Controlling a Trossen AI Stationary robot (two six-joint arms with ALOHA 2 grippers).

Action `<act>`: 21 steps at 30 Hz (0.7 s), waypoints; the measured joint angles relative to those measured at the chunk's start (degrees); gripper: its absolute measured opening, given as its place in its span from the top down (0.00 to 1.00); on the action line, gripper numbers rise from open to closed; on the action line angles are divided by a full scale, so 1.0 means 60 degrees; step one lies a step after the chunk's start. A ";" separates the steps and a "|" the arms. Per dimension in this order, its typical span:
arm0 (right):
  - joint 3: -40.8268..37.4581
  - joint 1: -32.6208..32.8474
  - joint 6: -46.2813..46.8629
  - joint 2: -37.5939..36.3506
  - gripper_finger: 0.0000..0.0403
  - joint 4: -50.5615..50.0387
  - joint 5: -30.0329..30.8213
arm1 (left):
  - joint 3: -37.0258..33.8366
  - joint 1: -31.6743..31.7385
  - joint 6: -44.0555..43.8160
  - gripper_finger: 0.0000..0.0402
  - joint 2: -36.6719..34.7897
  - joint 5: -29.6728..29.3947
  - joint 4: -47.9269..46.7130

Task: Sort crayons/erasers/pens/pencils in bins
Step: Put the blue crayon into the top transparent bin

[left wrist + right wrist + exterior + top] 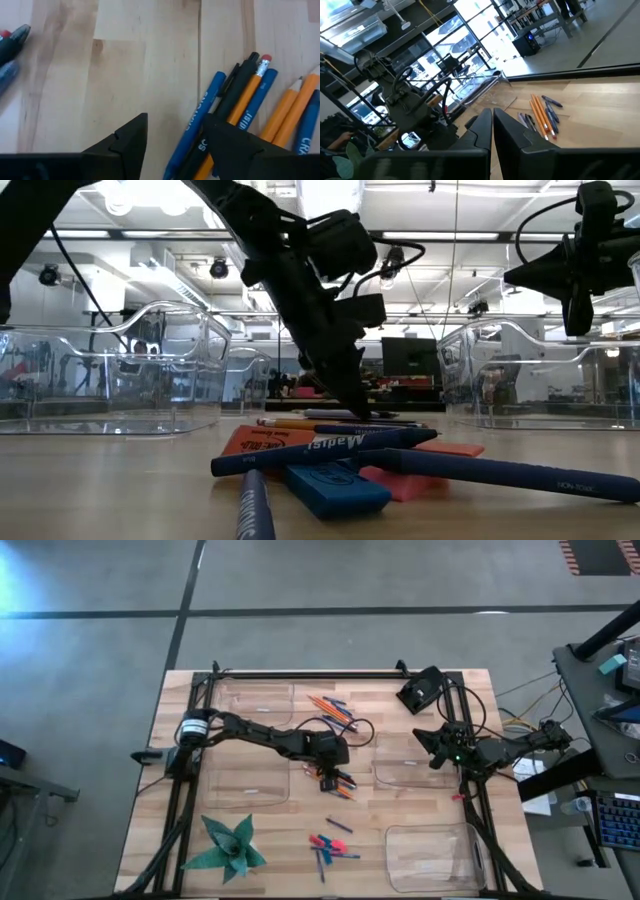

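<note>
Our left gripper hangs open over thin orange wooden pencils — nothing held. We should straddle just one stick; right gripper waits shut

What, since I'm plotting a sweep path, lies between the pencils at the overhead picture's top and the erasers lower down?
The high view shows the open left pincer over a small heap of pens and pencils there.

4 clear bins are sitting empty on the wood. Orange pencils are lying flat mid-table; pink and blue erasers are lying nearer the front.
</note>
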 joint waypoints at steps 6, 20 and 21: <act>-0.0002 0.0002 0.0000 0.0000 0.98 0.0000 -0.0002 | -0.0012 0.0018 0.0338 0.55 0.0000 -0.0249 0.0044; 0.0000 0.0000 0.0000 0.0000 0.98 0.0004 0.0000 | -0.0291 0.0022 0.0799 0.57 -0.0022 -0.0736 0.0123; 0.0000 0.0000 0.0000 0.0000 0.98 0.0004 -0.0001 | -0.0291 0.0023 0.0799 0.58 -0.0022 -0.0736 0.0120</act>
